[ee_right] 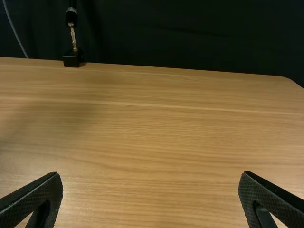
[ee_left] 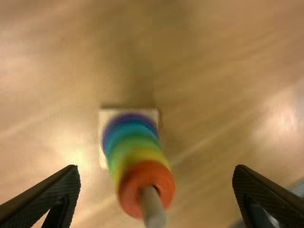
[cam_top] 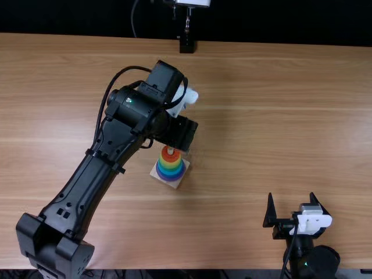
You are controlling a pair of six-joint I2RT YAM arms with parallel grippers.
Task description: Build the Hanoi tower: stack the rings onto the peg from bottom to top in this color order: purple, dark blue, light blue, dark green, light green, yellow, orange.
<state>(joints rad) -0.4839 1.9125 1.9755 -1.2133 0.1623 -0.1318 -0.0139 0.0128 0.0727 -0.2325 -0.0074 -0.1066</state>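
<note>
Rainbow-coloured ring tower, purple lowest, orange topmost, is standing on square pale wooden base, rounded peg centring it; seemingly complete | Left black gripper is hovering wide open above tower, probably for clearance | Right black gripper is idling open, right of tower

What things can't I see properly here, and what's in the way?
- The lower part of the peg: hidden inside the rings in the top view.
- Whether the green is one ring or two: blurred in the left wrist view, too small in the top view.
- The back ends of the left gripper's fingers: cut off by the left wrist view's bottom edge.
- The rest of the white thing: cut off by the top view's top edge.
</note>
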